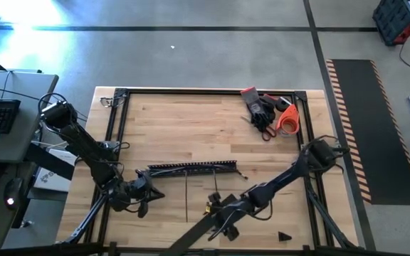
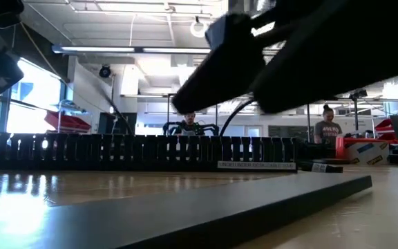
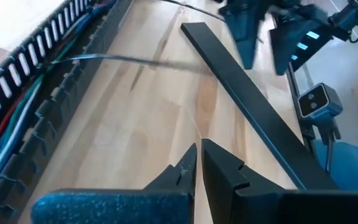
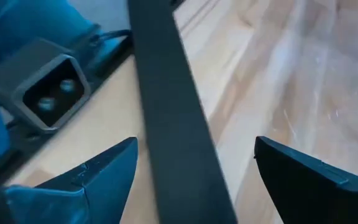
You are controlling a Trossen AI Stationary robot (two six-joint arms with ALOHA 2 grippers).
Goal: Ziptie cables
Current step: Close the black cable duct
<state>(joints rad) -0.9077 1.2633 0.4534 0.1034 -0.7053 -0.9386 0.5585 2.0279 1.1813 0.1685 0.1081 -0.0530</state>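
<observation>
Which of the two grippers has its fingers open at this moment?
The right gripper: its fingers stand wide apart, one on each side of the flat black strip. The left gripper is shut, fingertips together above the wooden table.

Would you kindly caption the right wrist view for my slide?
Open right claw straddling the flat black strip on the wooden table.

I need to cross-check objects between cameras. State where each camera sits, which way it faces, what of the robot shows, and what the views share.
High view: overhead, straight down on the wooden table; both arms, slotted duct, flat black strip.
Low view: table height, level across; duct ahead, an arm overhead.
Left wrist view: past the shut left pincer toward strip and cables in the duct.
Right wrist view: the open right pincer straddles the strip.
Shared: all four show the strip.
</observation>
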